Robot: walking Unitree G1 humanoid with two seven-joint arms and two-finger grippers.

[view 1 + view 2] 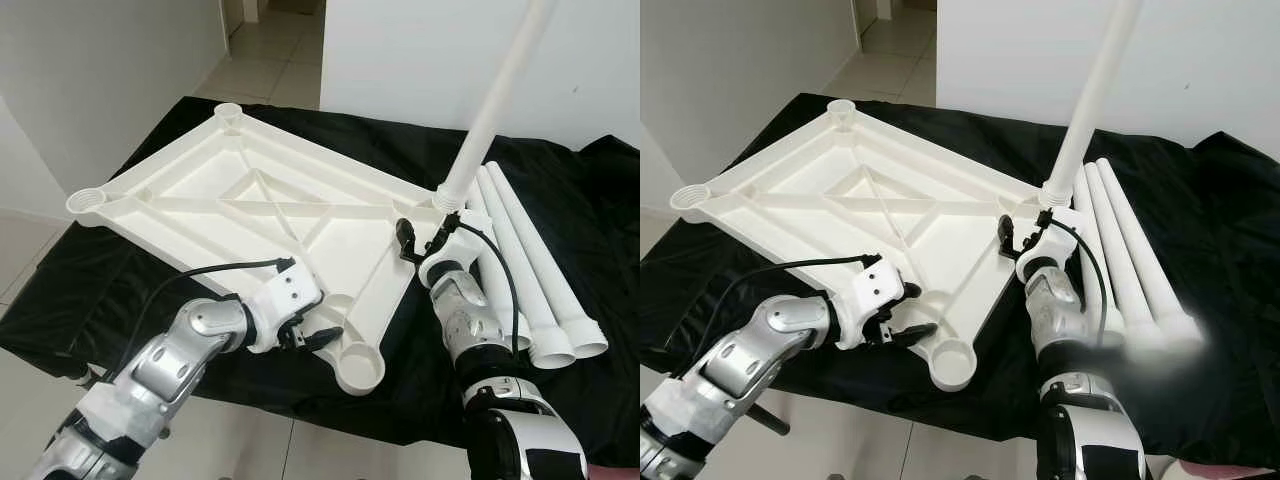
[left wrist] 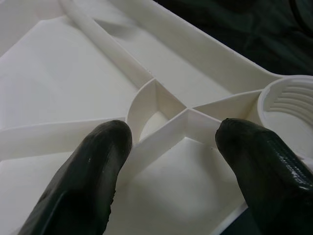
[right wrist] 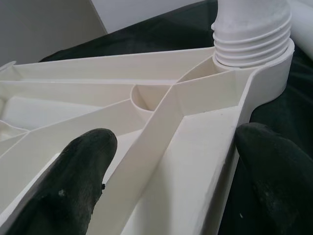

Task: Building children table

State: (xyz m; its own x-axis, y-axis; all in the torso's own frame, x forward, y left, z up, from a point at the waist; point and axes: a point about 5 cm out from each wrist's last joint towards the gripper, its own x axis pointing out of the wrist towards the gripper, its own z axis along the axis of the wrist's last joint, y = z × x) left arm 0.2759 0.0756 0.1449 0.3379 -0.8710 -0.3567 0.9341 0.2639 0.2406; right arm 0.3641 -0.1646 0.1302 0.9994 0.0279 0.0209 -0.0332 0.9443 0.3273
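Observation:
A white plastic tabletop [image 1: 250,190] lies upside down on a black cloth. One white leg [image 1: 495,100] stands in its right corner socket [image 1: 450,200], leaning slightly; its threaded end [image 3: 252,34] sits in the socket. My right gripper [image 1: 422,240] is open at that corner, one finger inside the rim and one outside it. My left gripper [image 1: 318,338] is open over the ribs by the near corner socket [image 1: 360,368]; the same socket [image 2: 288,103] lies beside one finger in the left wrist view.
Three loose white legs [image 1: 530,260] lie side by side on the cloth at the right. Open sockets sit at the left corner [image 1: 87,200] and the far corner [image 1: 228,110]. Walls stand behind, with tiled floor [image 1: 260,60] beyond the table.

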